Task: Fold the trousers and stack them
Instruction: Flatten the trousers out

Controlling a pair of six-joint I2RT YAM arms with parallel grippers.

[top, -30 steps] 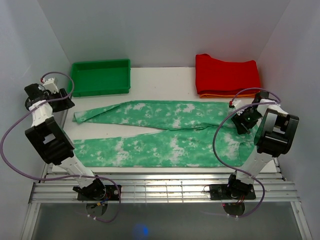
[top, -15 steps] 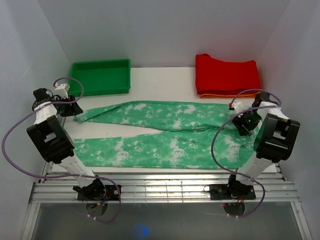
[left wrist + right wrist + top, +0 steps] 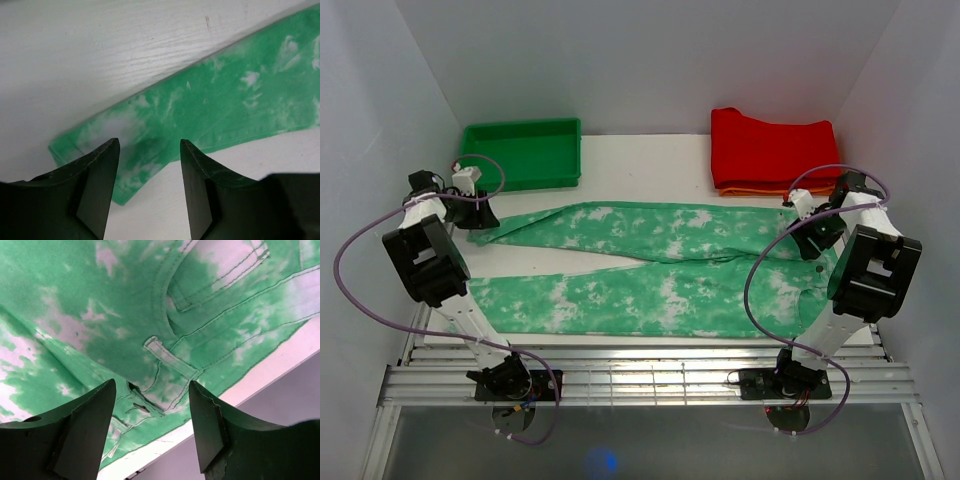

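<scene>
The mint green tie-dye trousers (image 3: 650, 260) lie flat across the white table, waist at the right, two legs reaching left. My left gripper (image 3: 480, 215) hovers open over the cuff of the far leg; in the left wrist view the cuff (image 3: 125, 150) lies between and just beyond my open fingers (image 3: 197, 185). My right gripper (image 3: 815, 232) hovers open over the waistband at the right; the right wrist view shows the belt loop and waistband (image 3: 170, 362) under the open gripper (image 3: 152, 390). Neither gripper holds cloth.
A green bin (image 3: 522, 152) stands at the back left. A folded red garment (image 3: 775, 148) lies on an orange one at the back right. The table's right edge (image 3: 260, 375) runs close beside the waistband. White walls enclose the sides.
My left gripper has swung in from the left wall to the far leg's cuff. My right gripper has risen slightly over the waistband.
</scene>
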